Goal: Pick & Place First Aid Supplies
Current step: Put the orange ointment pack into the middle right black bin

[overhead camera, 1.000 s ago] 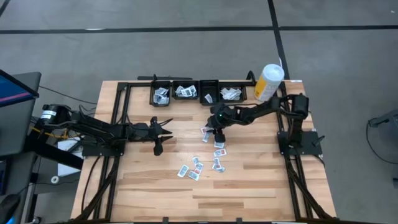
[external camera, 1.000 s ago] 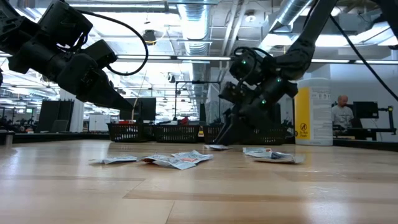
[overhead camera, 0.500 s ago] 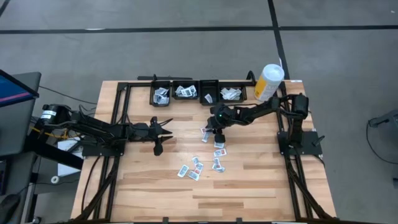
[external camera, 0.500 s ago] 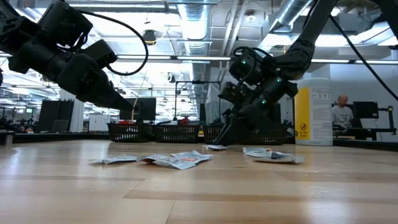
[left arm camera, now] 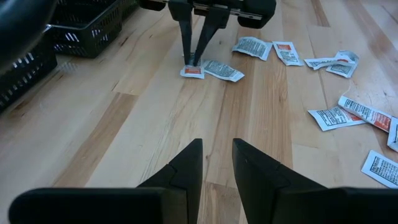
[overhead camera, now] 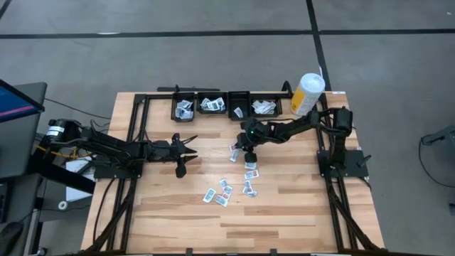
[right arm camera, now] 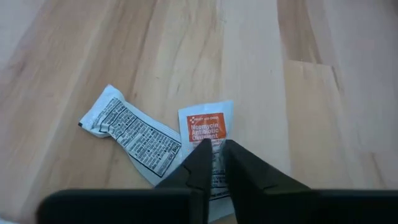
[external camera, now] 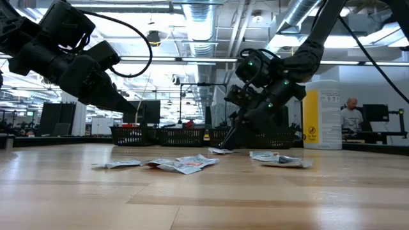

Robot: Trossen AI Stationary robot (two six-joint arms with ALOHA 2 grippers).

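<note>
Several small white packets lie flat on the wooden table (overhead camera: 227, 192). One white packet with an orange label (right arm camera: 208, 127) lies beside an oblong black-print packet (right arm camera: 134, 134). My right gripper (right arm camera: 214, 146) is down on the orange-label packet, fingers closed on it; it also shows in the high view (overhead camera: 238, 149), the low view (external camera: 225, 147) and the left wrist view (left arm camera: 194, 62). My left gripper (left arm camera: 217, 146) is open and empty, above the table left of the packets (overhead camera: 190, 151). My right gripper has its two fingertips (right arm camera: 200, 152) closed together on the middle of the orange-label packet (right arm camera: 219, 163), just below the orange print. The fingers come from above, slanting down (left arm camera: 189, 43). The packet lies flat on the table; whether a fold sits between the tips I cannot tell.
A row of black bins (overhead camera: 226, 107) holding packets stands at the table's far edge. A tall white-and-yellow canister (overhead camera: 307, 92) stands at the far right. More packets lie toward the near side (overhead camera: 249, 174). A person (external camera: 349, 118) sits in the room behind.
</note>
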